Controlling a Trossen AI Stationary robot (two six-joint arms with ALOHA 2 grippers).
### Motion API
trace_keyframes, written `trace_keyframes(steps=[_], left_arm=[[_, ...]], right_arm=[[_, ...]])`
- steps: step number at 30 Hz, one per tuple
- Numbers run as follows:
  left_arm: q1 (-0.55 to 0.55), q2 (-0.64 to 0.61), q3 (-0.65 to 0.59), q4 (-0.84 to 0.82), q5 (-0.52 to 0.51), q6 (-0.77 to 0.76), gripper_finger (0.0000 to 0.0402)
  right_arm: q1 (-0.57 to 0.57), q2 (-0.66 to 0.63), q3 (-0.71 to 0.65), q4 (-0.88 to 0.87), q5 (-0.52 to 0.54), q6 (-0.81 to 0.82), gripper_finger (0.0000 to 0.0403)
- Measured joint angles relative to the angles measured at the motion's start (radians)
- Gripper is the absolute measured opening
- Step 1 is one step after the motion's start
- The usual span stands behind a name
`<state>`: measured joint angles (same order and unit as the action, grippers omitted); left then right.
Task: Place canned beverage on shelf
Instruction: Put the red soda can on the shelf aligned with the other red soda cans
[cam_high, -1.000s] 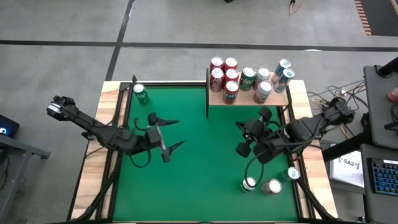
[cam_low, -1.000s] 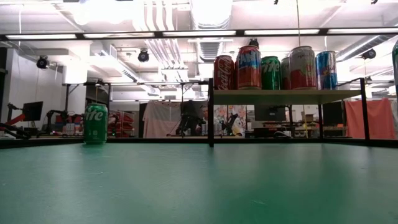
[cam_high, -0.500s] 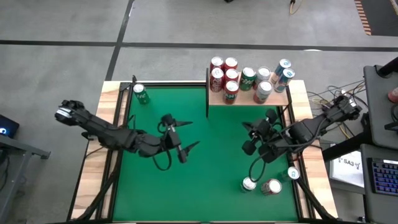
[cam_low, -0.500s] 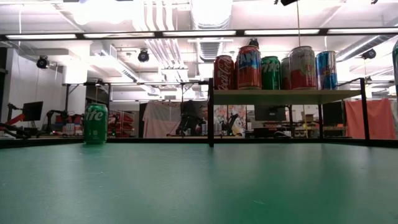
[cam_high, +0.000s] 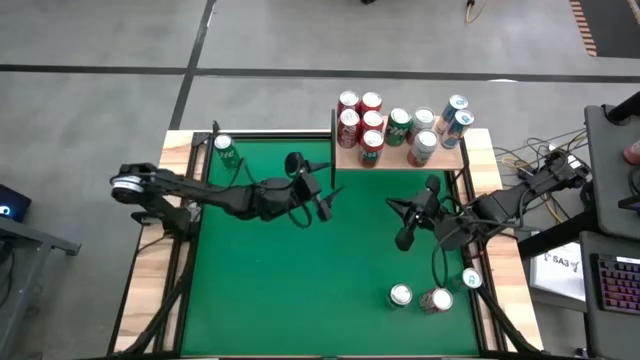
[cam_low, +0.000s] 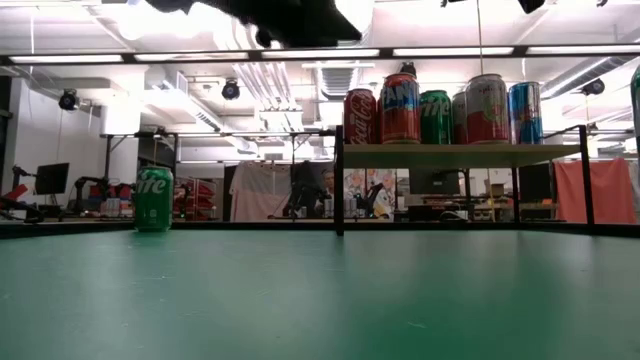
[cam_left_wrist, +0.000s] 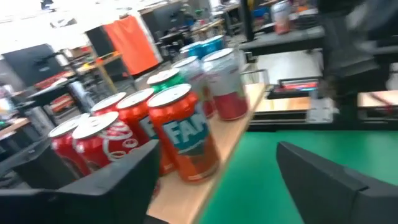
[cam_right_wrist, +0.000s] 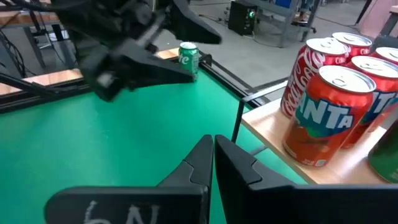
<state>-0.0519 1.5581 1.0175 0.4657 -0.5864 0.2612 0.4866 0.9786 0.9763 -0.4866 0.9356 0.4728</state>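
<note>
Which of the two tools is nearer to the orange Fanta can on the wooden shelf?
The left. The left tool hovers just off the shelf's corner beside the orange Fanta can; the right tool hangs farther out over the green table.

left wrist: cans (cam_left_wrist: 186, 134) motion-blurred | low view: arms cut off at top

light: I see bright, even overhead light, ceiling strip lamps (cam_low: 330, 52) glaring white in low view | shadows: soft and faint on the green bench (cam_high: 330, 270) | blur: left wrist view motion-smeared, cans (cam_left_wrist: 186, 134) soft, background streaked | focus: low view foreground felt hazy | high view: crisp, evenly lit
</note>
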Motion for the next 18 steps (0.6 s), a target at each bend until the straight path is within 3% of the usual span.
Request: trace_keyframes(steps=[4, 11, 18], left_arm=[[0.046, 0.071, 0.002, 0.11, -0.003, 0.018, 0.0214], [0.107, 0.162, 0.002, 0.316, -0.004, 0.035, 0.0022], [0.146, 0.242, 0.062, 0.38, 0.002, 0.006, 0.0013]], right_arm=[[-0.001, -0.032, -0.023, 0.006, 0.007, -0.002, 0.0009], [-0.003, -0.047, -0.032, 0.011, 0.01, -0.012, 0.0009], [-0.003, -0.047, -0.032, 0.014, 0.01, -0.02, 0.0009]])
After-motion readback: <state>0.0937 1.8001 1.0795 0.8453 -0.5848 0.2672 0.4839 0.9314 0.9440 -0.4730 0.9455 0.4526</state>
